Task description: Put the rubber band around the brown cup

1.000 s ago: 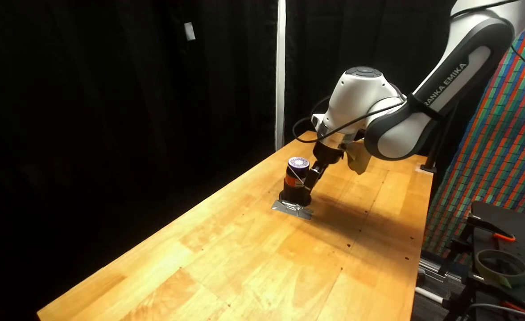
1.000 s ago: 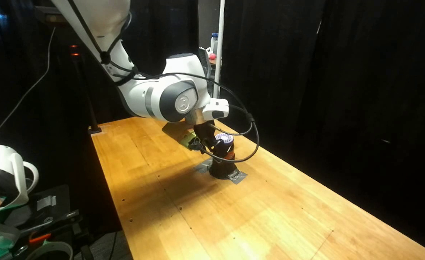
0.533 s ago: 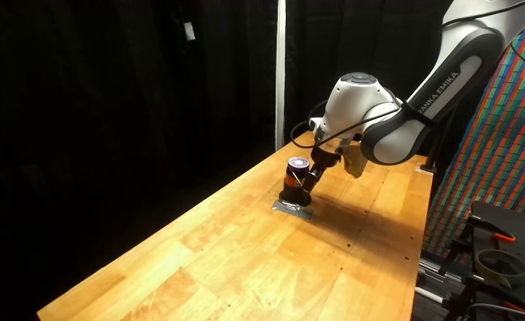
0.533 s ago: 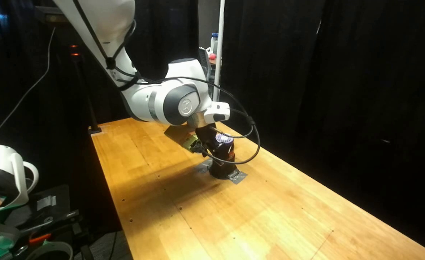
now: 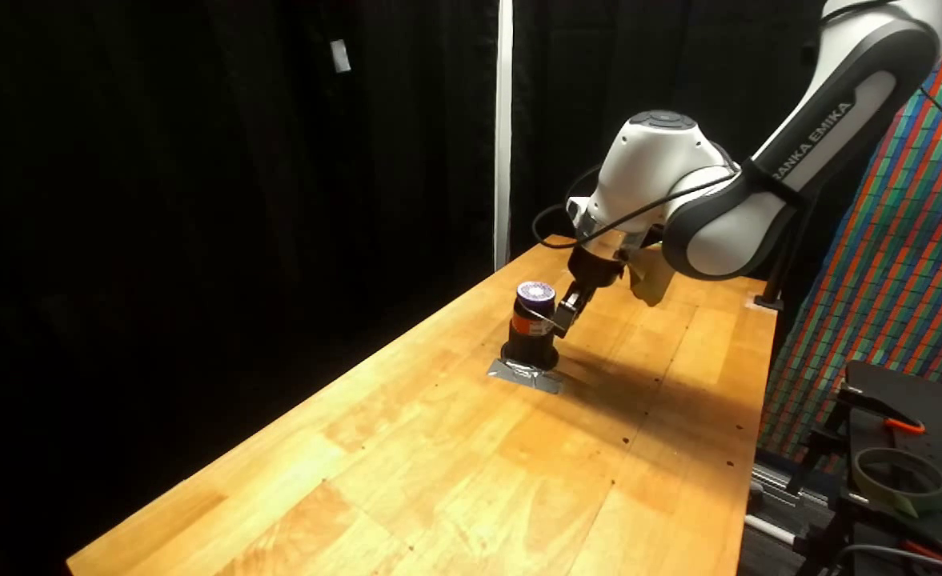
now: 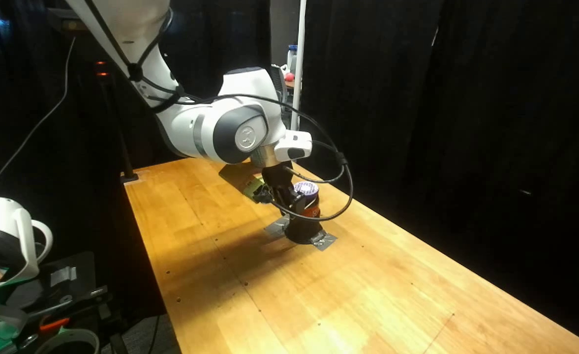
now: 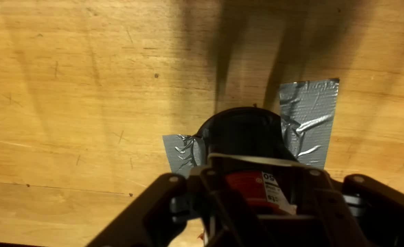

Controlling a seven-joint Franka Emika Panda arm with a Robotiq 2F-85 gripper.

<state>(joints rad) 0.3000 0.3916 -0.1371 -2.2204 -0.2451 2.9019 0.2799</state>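
Note:
A dark cup (image 5: pixel 529 346) with an orange label and a purple-and-white top stands upright on the table in both exterior views. In the wrist view the dark cup (image 7: pixel 243 133) sits just beyond my fingertips, and its brown tone is hard to judge. The pale rubber band (image 7: pixel 254 160) is stretched across both fingers there. In an exterior view the rubber band (image 5: pixel 541 318) slants from the cup's upper part to the gripper, so it loops cup and fingers together. My gripper (image 7: pixel 261 176) stands open beside the cup, its label visible between the fingers. The cup's far side is hidden.
Grey tape (image 7: pixel 308 123) fixes the cup's base to the wooden table (image 5: pixel 438 464). A black cable (image 6: pixel 319 220) loops from the arm past the cup. Beside the table, a cart carries a tape roll (image 5: pixel 899 480).
The arm dipped slightly toward the cup's base, then rose and drew back from the cup. The band's slanting stretch in an exterior view now runs flatter. The cup has not moved.

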